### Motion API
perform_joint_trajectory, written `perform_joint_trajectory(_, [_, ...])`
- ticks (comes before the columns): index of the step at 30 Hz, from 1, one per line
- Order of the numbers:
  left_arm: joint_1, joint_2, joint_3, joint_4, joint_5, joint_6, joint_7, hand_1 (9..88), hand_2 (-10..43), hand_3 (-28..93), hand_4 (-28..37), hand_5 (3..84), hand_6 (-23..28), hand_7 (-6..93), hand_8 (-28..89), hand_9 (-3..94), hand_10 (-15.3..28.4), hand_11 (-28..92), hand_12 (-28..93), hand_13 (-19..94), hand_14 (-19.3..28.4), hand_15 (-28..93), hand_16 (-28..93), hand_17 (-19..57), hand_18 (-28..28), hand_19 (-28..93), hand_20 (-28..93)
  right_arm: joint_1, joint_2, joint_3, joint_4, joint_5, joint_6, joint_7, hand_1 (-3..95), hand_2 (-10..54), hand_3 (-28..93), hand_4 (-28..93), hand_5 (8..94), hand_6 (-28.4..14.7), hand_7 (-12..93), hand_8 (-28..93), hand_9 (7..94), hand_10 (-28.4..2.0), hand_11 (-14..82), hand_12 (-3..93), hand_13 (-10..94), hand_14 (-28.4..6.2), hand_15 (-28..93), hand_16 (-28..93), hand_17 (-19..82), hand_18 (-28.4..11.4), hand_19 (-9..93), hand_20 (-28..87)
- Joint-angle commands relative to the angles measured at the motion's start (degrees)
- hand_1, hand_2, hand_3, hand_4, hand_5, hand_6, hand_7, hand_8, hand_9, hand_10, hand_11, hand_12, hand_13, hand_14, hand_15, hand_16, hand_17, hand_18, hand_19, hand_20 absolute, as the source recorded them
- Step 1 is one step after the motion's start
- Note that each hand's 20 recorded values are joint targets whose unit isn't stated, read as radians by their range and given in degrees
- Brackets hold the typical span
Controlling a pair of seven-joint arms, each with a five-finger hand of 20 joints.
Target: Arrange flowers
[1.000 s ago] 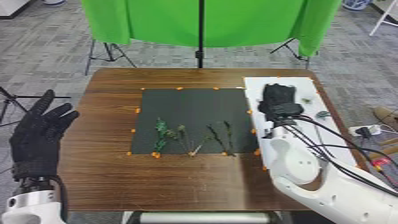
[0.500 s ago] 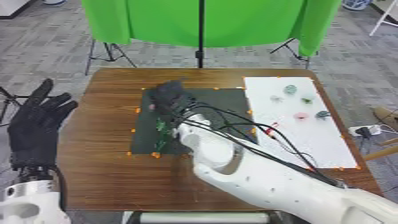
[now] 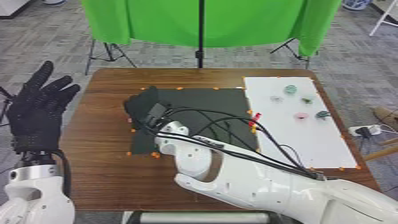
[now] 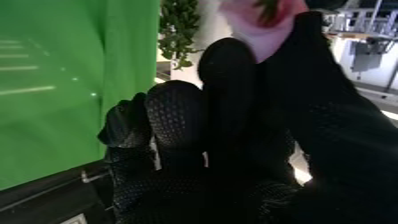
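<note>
"over the left side of the black rectangular mat point(image 3: 213, 97), what's the right hand point(image 3: 142, 106) up to?"

"pinching. a pink flower head with soft petals point(image 4: 253, 25) is caught between its thumb point(image 4: 311, 55) and a finger point(image 4: 226, 65), right up at the tips, out beyond the palm."

"which way does it face?"

"its green centre or base point(image 4: 267, 10) lies on the side away from the palm. i can't tell which of the two it is, so i'd want that settled before lowering it."

"could the left hand point(image 3: 37, 122) help?"

"it's near enough, out past the table's left edge, gloved in black fabric, fingers spread and empty. but the right has the bloom, so i'd leave the job there."

"and the others?"

"well off to the right, on the white board point(image 3: 275, 145): a pale pink bloom point(image 3: 300, 115), a teal one point(image 3: 322, 115) beside it, a pale green one point(image 3: 290, 89) farther out."

"so, line it up, then let go?"

"gently, i'd say. a tip-hold like that could twist."
</note>
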Motion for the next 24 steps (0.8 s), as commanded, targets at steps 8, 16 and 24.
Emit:
perform_joint_trajectory(8, [0.31, 0.47, 1.08, 0.86, 0.24, -1.15, -0.25, 20.9, 9.2, 75, -28.3, 35.1, 7.8, 10.2, -8, 33.6, 19.2, 30, 15, 23, 24.6, 57, -7, -9.2, 21.0, 45, 31, -4.44, -0.3, 3.22, -0.82, -4.09, -8.2, -3.11, 40.1, -9.5, 73, -28, 67.5, 4.0, 16, -14, 64.3, -13.2, 63.0, 21.7, 57, -12.3, 90, 16, 22, -22.0, 93, 49])
perform_joint_trajectory(16, [5.48, -1.44, -1.03, -0.73, 0.03, 0.43, -0.45, 21.3, 9.2, 75, -28.3, 35.2, 7.9, 10.3, -8, 33.7, 19.2, 30, 15, 23, 24.6, 57, -7, -9.2, 20.9, 45, 31, -7.41, 1.02, 9.11, -5.06, -3.42, -9.4, -4.33, 38.6, -9.5, 73, -28, 65.3, 3.0, 16, -14, 63.2, -14.0, 63.2, 21.3, 56, -12.8, 90, 15, 22, -22.2, 93, 49])
perform_joint_trajectory(24, [11.19, -1.81, -2.89, -1.86, -1.79, 1.62, 2.78, 21.3, 9.1, 75, -28.3, 35.2, 7.9, 10.3, -8, 33.8, 19.3, 30, 15, 23, 24.6, 57, -7, -9.3, 20.9, 45, 31, -6.99, 13.1, 16.18, -16.35, 10.19, -6.0, 5.79, 36.4, -9.5, 74, -28, 63.7, 2.0, 15, -13, 62.0, -15.4, 58.6, 19.2, 55, -13.6, 89, 14, 21, -22.5, 92, 49])
